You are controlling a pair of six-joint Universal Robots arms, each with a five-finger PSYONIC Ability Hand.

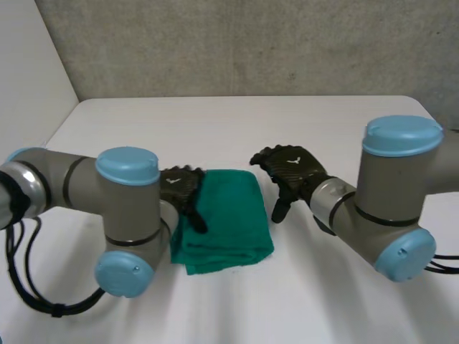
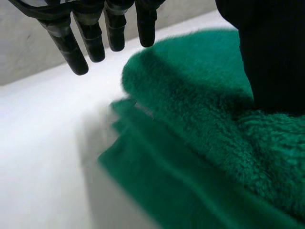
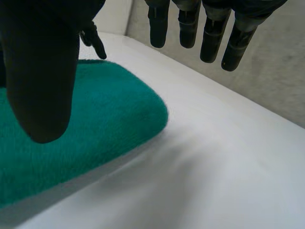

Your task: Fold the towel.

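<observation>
Fingers [image 2: 91,43] of the left hand [image 1: 179,186] are held straight and slightly spread, with nothing gripped. In the left wrist view they are poised over bare table past the towel's rounded fold, and the thumb is laid on the pile. The green towel [image 1: 229,215] is found folded, layered edges stacked, at the middle of the white table [image 1: 237,129], between the two hands. Its left edge is overlapped by the left hand, and its near left corner is clear of the left arm [image 1: 125,215]. The right hand [image 1: 295,166] is held just beside the towel's right edge, apart from it, fingers [image 3: 189,26] straight and empty. A grey wall [image 1: 237,43] is seen behind the table.
</observation>
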